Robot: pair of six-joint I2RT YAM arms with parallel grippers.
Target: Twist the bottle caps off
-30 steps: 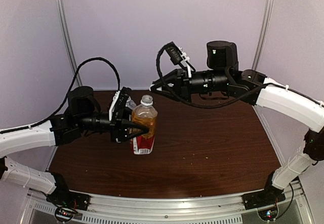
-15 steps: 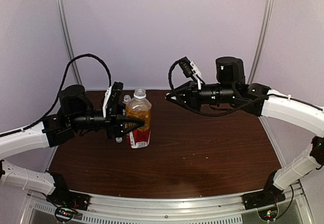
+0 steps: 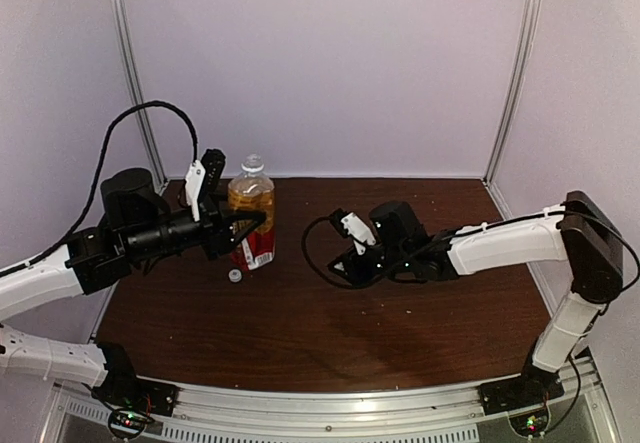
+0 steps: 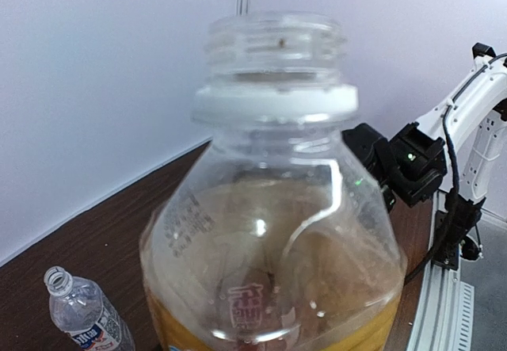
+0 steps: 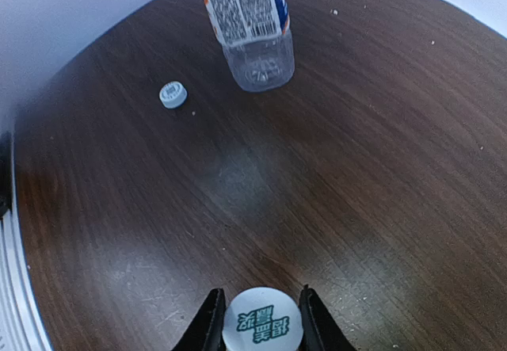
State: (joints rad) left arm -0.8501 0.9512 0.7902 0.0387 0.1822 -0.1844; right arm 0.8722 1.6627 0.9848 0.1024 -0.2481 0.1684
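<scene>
Both caps look to be off, so the unscrewing itself seems done. In the left wrist view the amber bottle (image 4: 269, 232) shows a bare threaded neck, and the clear bottle (image 4: 83, 319), standing on the counter (image 3: 420, 333) beyond it, has an open mouth too. One cap (image 5: 173, 95) lies flat on the counter near the clear bottle, apart from both hands. The other cap (image 5: 261, 329) sits between the fingers of the right hand (image 5: 261, 319), which is closed on its rim with the printed top facing the wrist camera. That hand is down low, though I cannot tell whether the cap touches the surface. The left hand (image 3: 232, 225) is clamped around the body of the amber bottle a little left of the middle of the counter. Its fingers do not show in its own camera, where the bottle fills the view. What is left, by my reading, is small: set the second cap down, let go of it, and release the amber bottle standing upright.
</scene>
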